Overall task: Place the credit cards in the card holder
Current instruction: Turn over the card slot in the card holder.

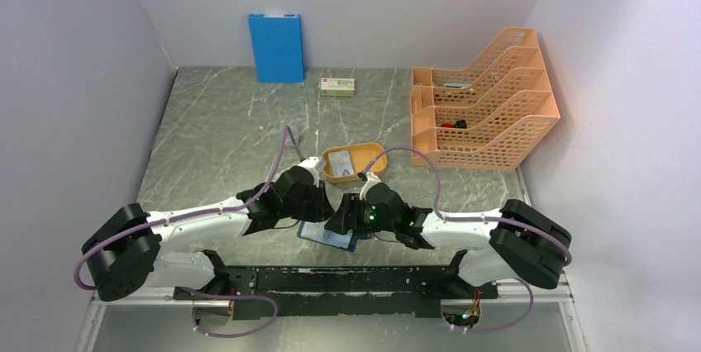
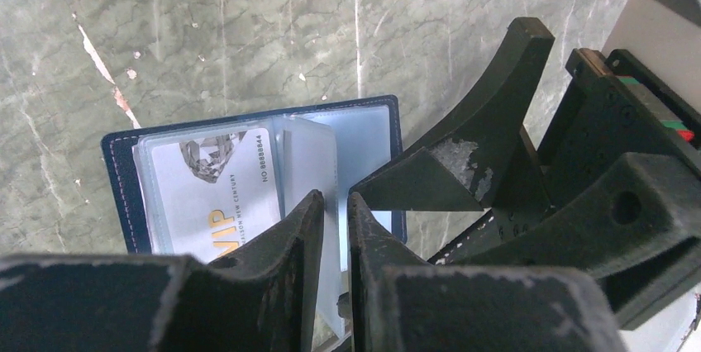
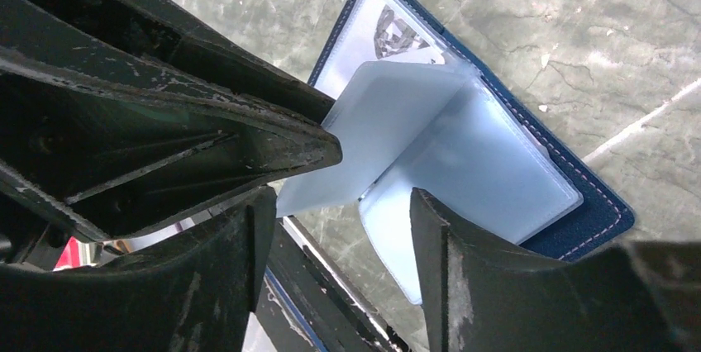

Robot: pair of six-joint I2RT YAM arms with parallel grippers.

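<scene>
A dark navy card holder (image 2: 368, 133) lies open and flat on a grey-green marble table (image 1: 223, 137), close to the table's near edge and between the two arms. One pale card (image 2: 211, 195) with "VIP" print sits inside its left clear sleeve. The left gripper (image 2: 336, 203) has its fingers almost together around a raised sleeve page (image 3: 388, 121); whether they actually press it I cannot tell. The right gripper (image 3: 340, 199) is released, with its fingers wide apart astride the near edge of the sleeves. The two grippers crowd each other over the holder. Just beyond them an orange oval tray (image 1: 376, 152) holds another pale card (image 1: 345, 173). The left half of the table is bare. An orange rack (image 1: 488, 112) fills the far right corner, and a blue board (image 1: 276, 48) and a small box (image 1: 338, 86) sit by the back wall
</scene>
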